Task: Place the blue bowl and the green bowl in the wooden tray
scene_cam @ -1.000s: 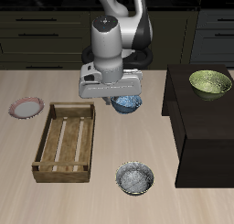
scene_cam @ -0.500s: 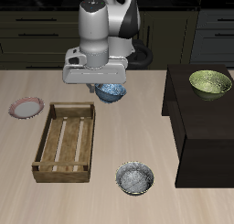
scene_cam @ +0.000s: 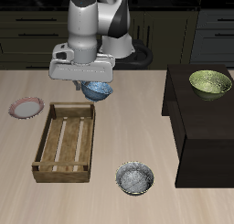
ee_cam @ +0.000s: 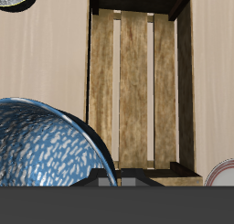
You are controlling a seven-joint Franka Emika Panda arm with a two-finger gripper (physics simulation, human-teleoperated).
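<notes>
While aloft, pincer gripping blue bowl

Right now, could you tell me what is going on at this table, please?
The robot arm is carrying the blue bowl in its tool, held above the table near the back end of the wooden tray. The tray holds nothing yet. The green bowl sits on the dark raised block, untouched. A grey-white speckled bowl rests near the front edge, and a small pink-rimmed plate lies beside the tray.
</notes>
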